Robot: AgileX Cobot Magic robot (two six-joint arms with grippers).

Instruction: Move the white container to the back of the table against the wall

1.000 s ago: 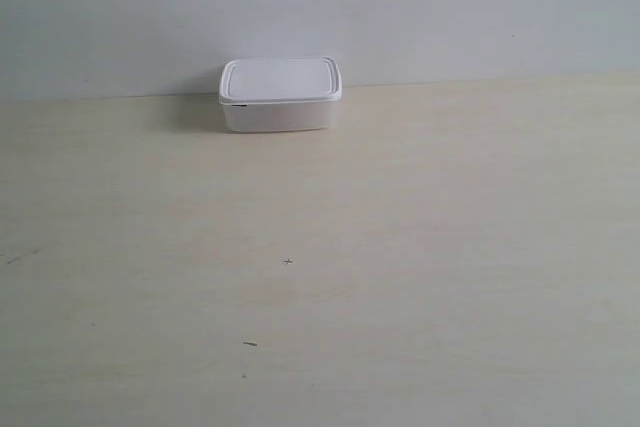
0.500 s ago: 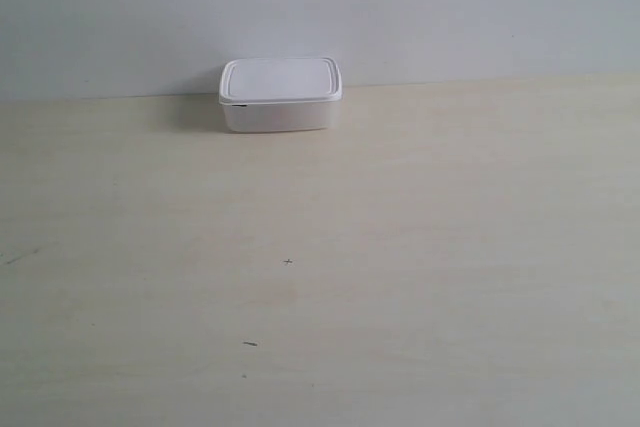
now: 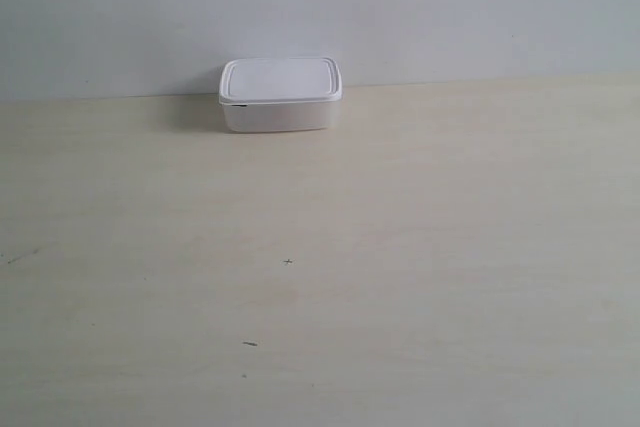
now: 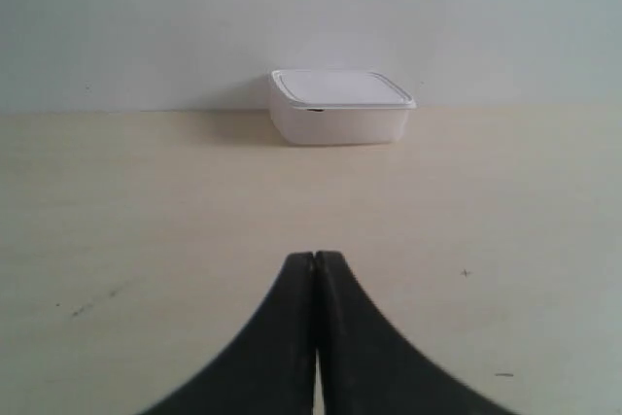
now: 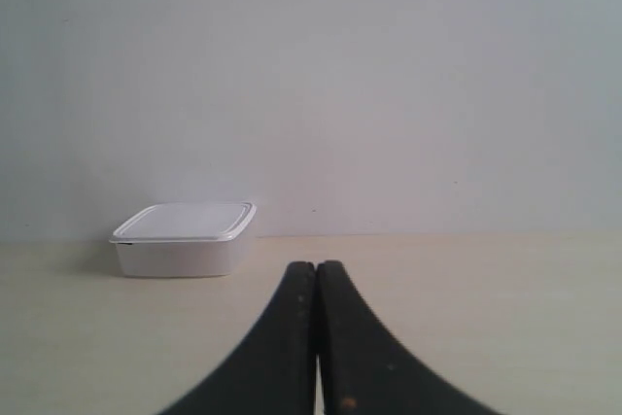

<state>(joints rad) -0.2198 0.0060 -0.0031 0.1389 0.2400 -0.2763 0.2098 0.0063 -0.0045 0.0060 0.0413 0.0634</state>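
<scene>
Pale grey-white wall fills the far side of the scene, smooth and unmarked, and meets the bench along one straight seam. That bench is a broad cream surface with faint wood grain. It carries a tiny cross-shaped mark near the middle, a short dark fleck nearer the camera, and a faint streak at the left edge; all three are too small to identify.

At the far edge of the bench, left of centre in the exterior view, sits the white container, upright, with its rimmed lid seated flat on top. Its rear side is hidden, so whether it actually touches the wall or stands just in front of it cannot be told. It casts a soft shadow onto the bench on its left. A small dark spot on the lid's front left corner is too small to make out.

Each wrist camera sees only the tips of its own tool, the rest being cut off by the frame. The left gripper has its two dark fingers pressed together with nothing between them, well short of the container and pointing toward it. The right gripper is likewise closed – fingers meeting along a thin line – and well apart from the container, which lies off to its left.
</scene>
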